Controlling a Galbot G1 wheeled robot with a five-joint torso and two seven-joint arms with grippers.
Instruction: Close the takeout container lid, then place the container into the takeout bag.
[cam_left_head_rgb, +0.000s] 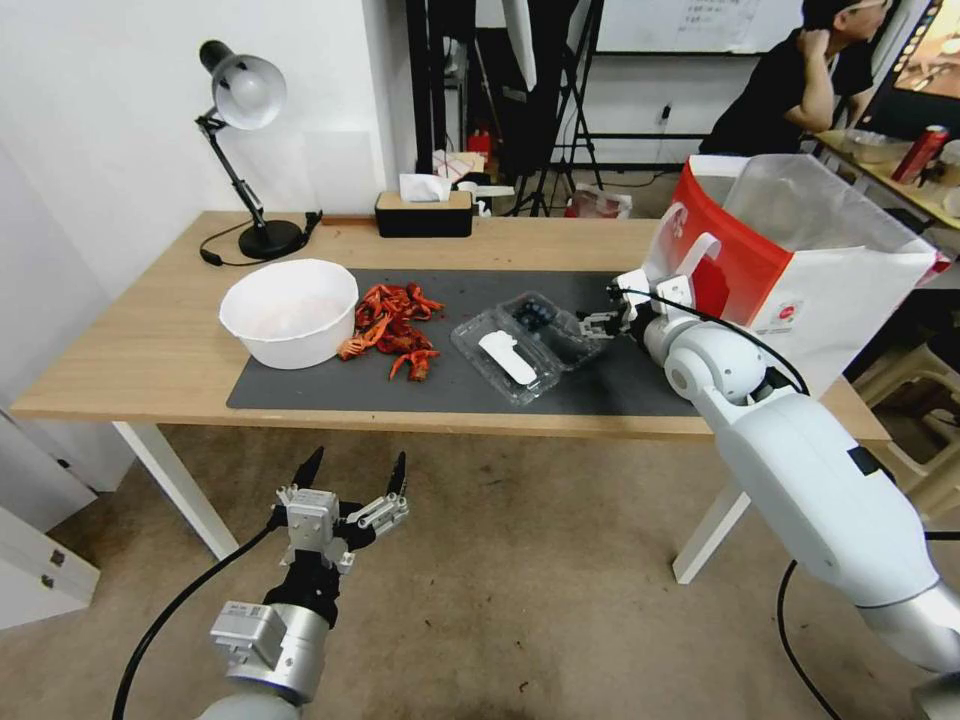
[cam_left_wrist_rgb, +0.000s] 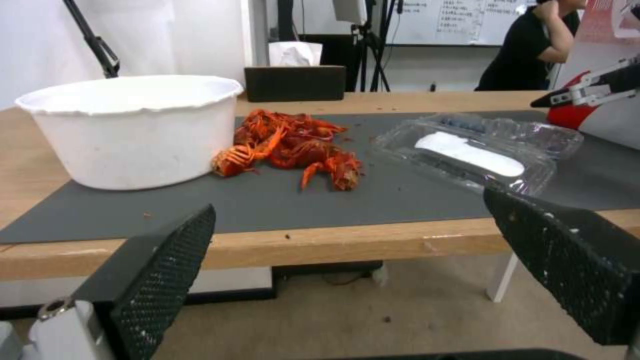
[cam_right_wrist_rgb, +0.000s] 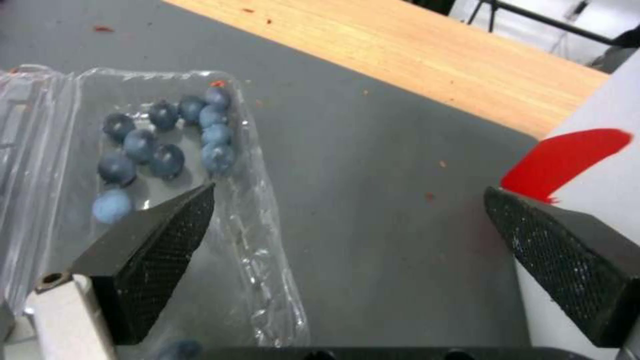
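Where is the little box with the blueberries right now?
In the head view, the takeout container lies open on the dark mat, between the red crayfish and the takeout bag.

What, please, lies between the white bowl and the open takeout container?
A pile of red crayfish lies between white bowl and takeout container, seen in head view.

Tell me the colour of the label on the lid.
White, an oblong label on the clear lid; clearest in the left wrist view.

Bright, even indoor light, soft shadows; head view bends at edges; wrist views soft, right hand (cam_right_wrist_rgb: 347, 200) pads blurred.
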